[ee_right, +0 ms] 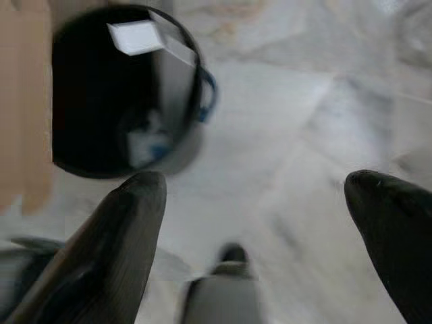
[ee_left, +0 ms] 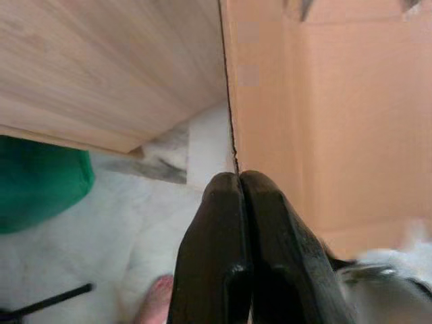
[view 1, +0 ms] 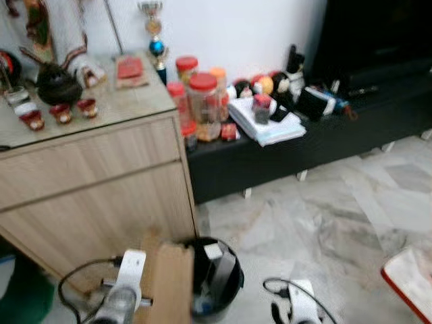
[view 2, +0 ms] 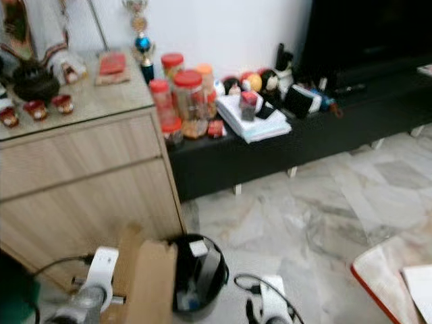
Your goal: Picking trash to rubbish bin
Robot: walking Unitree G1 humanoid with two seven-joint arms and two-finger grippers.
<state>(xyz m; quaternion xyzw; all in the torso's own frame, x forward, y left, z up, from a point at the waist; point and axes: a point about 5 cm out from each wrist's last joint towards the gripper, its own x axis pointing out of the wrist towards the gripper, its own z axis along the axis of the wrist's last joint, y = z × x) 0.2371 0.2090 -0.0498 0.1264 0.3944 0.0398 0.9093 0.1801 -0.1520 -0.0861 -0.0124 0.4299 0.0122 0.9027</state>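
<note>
Right at the bottom edge, the left gripper [ee_left: 239, 185] has its two black fingers pressed together on the edge of a flat brown piece of cardboard [view 1: 169, 283]; the sheet stands upright beside the silver left arm [view 1: 123, 290], its far edge touching or just over the rim of the black rubbish bin [view 1: 229, 280]; inside the bin sit a white scrap and something grey and tall, with pale bits at the bottom; the bin stands on the pale marble floor [view 1: 324, 209], just beside the foot of the light wooden cabinet [view 1: 94, 189]. Over on the other side, the right gripper [ee_right: 256, 202] hangs above the floor near the bin with its fingers spread wide, nothing between them; a black cable loops by the right wrist [view 1: 300, 304]. Up top, the cabinet carries a dark teapot [view 1: 57, 84] and small red cups [view 1: 61, 113]; next to it, a low black bench [view 1: 270, 158] is crowded with red-lidded jars [view 1: 202, 104], a stack of white papers [view 1: 266, 121] and small figures; a trophy [view 1: 154, 37] stands against the white wall. Something green [ee_left: 40, 182] lies on the floor by the cabinet's base; a red-edged mat [view 1: 408, 280] pokes in at the far right.
</note>
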